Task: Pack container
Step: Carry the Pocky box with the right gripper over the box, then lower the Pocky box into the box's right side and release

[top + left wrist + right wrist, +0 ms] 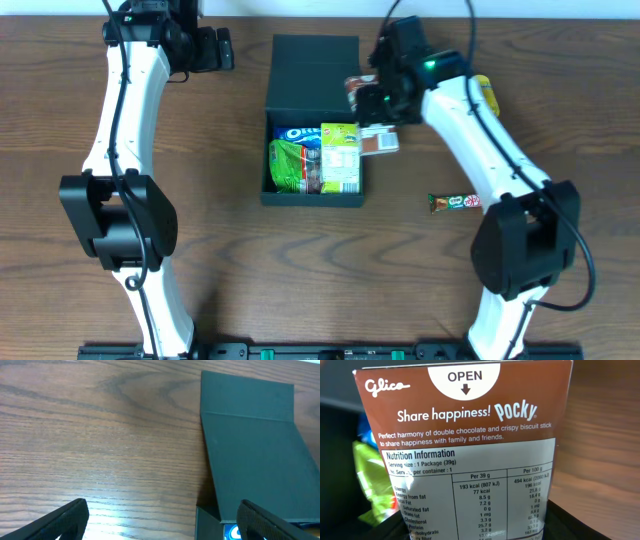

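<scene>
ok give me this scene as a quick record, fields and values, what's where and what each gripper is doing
container: black, flap lid open, on wooden table
inside container: blue Oreo packet, green packet, light green box
right gripper: closed on Pocky box, at the container's right edge
left gripper: open, empty, left of the lid, apart from it
loose on table: snack bar right of the container; yellow item, partly hidden
</scene>
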